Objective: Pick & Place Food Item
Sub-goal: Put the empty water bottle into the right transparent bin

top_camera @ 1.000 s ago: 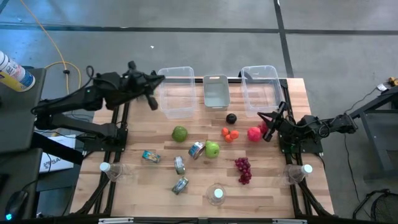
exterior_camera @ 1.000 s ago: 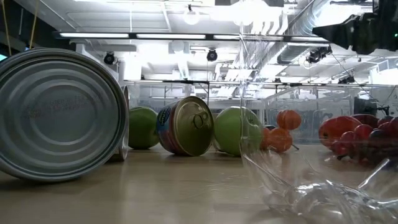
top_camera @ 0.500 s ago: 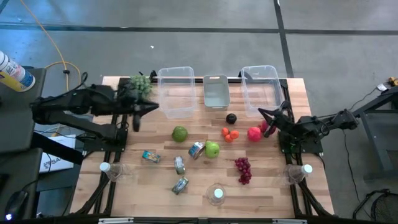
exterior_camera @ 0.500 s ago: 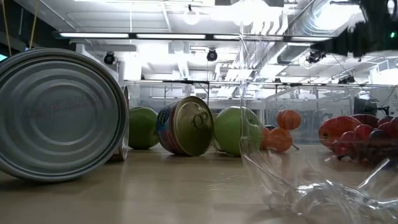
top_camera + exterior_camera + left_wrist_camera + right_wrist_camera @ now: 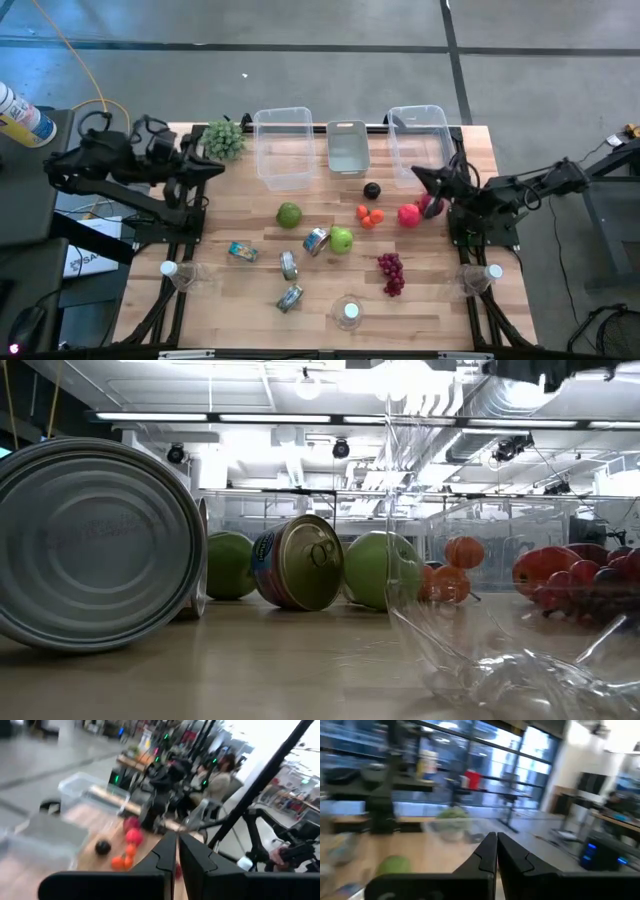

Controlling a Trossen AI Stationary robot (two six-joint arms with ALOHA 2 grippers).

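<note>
White bottle (image 5: 20,115), blue label, on dark side stand, well apart from left claw (image 5: 216,168), beyond table edge. Yellow cable (image 5: 70,55) across grey floor, behind same claw's arm. Clear plastic bottle (image 5: 175,272) at table corner, well apart from left claw. Second clear bottle at opposite corner, well apart from right claw (image 5: 420,176). Third clear bottle at front edge, between both claws' sides. Seated person (image 5: 220,770) far ahead of left claw. Ceiling light strips (image 5: 300,417) overhead in room.

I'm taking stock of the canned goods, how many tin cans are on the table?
4 cans: one left-front, one beside the green apple, one between them, one nearest the front edge. None seems hidden.
</note>
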